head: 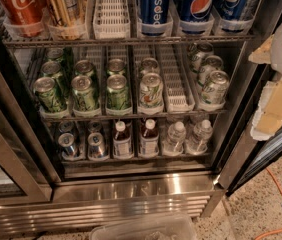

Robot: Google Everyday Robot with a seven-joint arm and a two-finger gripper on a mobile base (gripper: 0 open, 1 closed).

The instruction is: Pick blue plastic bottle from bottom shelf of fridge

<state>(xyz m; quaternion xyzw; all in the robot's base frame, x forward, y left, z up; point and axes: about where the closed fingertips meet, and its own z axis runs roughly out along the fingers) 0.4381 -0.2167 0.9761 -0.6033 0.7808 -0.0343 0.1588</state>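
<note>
The fridge (131,191) stands open in front of me. On its bottom shelf (131,160), two small blue plastic bottles with white caps, reddish-brown necks and pale labels stand side by side in the middle lanes, one on the left (122,140) and one on the right (149,137). My gripper (276,91), white with cream pads, hangs at the right edge of the view. It is outside the fridge, right of and above the bottles, and holds nothing that I can see.
Two silver cans (83,145) stand left of the bottles and two clear water bottles (186,136) right of them. Green and white cans (86,91) fill the rack above, Coke, gold and Pepsi cans (153,9) the top one. A clear plastic bin (146,229) and an orange cable (281,204) lie on the floor.
</note>
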